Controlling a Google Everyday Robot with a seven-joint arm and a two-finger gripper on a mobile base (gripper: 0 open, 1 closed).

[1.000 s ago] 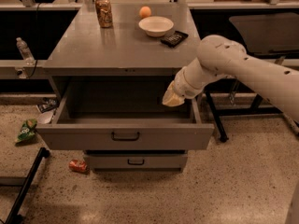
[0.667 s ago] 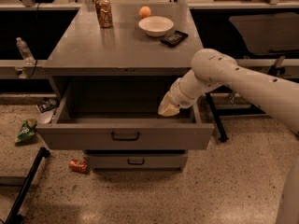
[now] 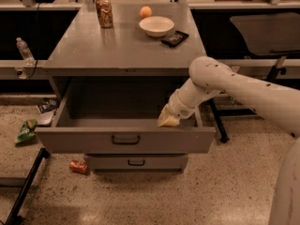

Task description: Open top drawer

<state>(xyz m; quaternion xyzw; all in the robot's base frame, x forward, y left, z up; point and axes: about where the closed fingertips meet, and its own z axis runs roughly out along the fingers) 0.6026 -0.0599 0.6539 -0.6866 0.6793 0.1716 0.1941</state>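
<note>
The top drawer (image 3: 93, 142) is a large grey metal drawer under the grey cabinet top (image 3: 122, 46). It stands pulled far out, its deep box showing empty, with a small dark bar handle (image 3: 125, 139) at the middle of its front panel. My white arm reaches in from the right. My gripper (image 3: 168, 119) with pale yellowish fingertips sits just inside the drawer, behind the right part of the front panel and above its top edge.
On the cabinet top stand a can (image 3: 104, 12), an orange (image 3: 146, 11), a white bowl (image 3: 156, 25) and a dark packet (image 3: 175, 38). A smaller drawer front (image 3: 136, 162) sits below. A red can (image 3: 78, 166), a green bag (image 3: 26, 130) and a bottle (image 3: 24, 51) lie at left.
My arm and gripper have moved down and slightly leftward along the inside of the drawer's front. The drawer itself has stayed pulled out.
</note>
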